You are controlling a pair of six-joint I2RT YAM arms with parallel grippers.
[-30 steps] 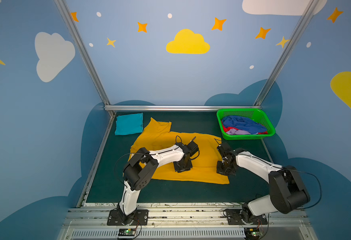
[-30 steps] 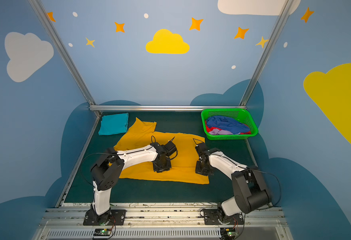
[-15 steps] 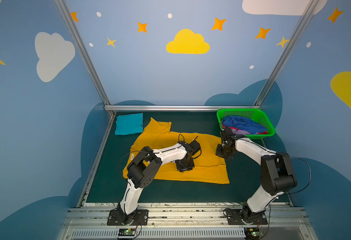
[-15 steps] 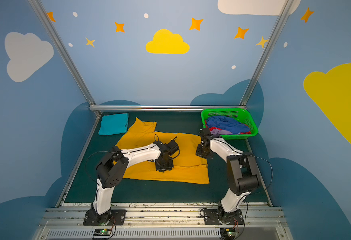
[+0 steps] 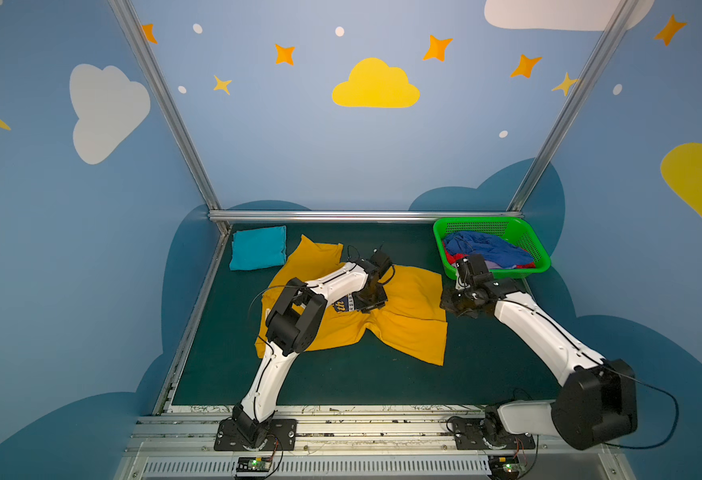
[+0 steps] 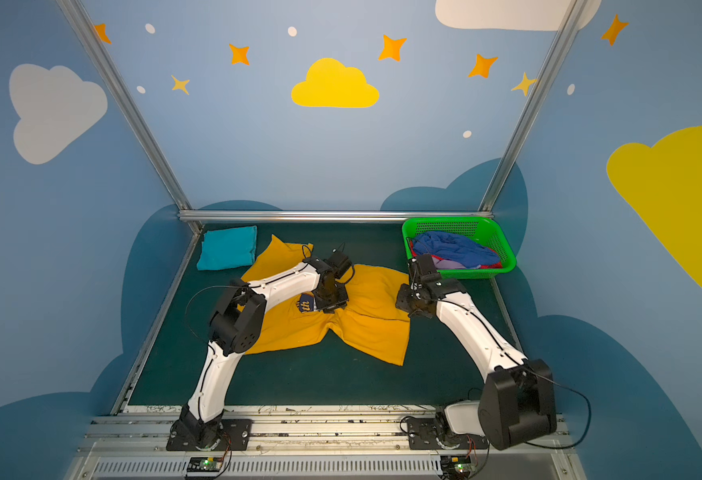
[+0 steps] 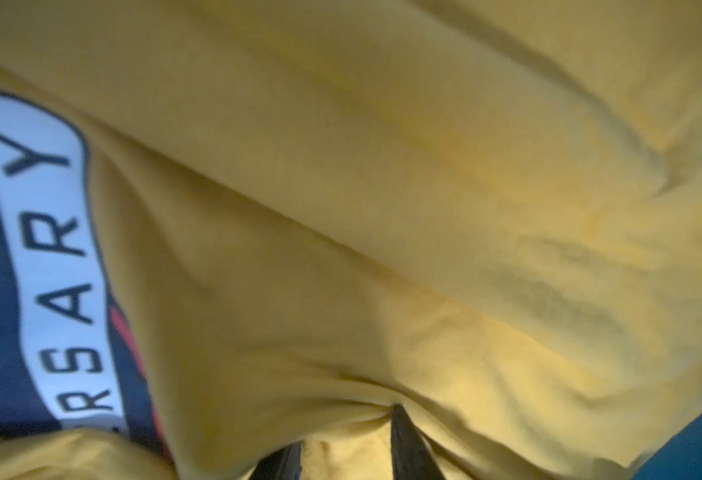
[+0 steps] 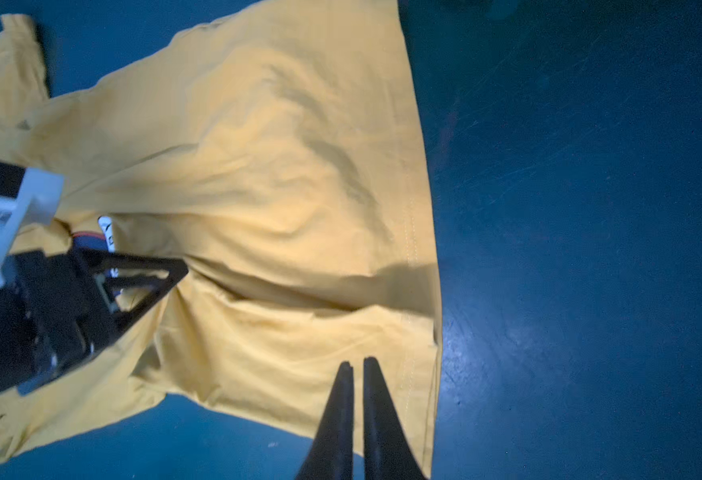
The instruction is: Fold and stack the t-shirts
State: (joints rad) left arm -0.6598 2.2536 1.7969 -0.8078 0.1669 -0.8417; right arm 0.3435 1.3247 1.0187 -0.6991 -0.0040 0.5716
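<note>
You have one shirt done. The teal shirt [image 5: 258, 248] lies folded into a neat rectangle at the far left corner of the mat [image 5: 341, 382], just beside a sleeve of the yellow shirt [image 5: 407, 328]. As far as I can judge, that is the whole stack so far.

The yellow shirt is the one you are working on, and it is not folded yet. It lies across the middle of the mat with the print [image 5: 343, 306] facing up. Your left gripper [image 5: 367, 306] is part open and pushes the cloth right next to the print, and the left wrist view shows yellow cloth bulging between its two fingers. The cloth puckers toward that gripper and the near edge is drawn into a notch, so the shirt does not lie flat.

Your right gripper [image 8: 357, 368] has its fingers pressed almost together, with only a slit between them and nothing in it. It hovers over the shirt's right side, close to the hem.

Most of the job is left. The green basket [image 5: 542, 259] at the far right corner holds a loose heap: a blue shirt [image 5: 482, 247] on top, with a red shirt [image 5: 453, 257] and a lavender shirt [image 5: 493, 264] showing under it. You need to flatten, fold and stack the yellow shirt, then do each of those.
</note>
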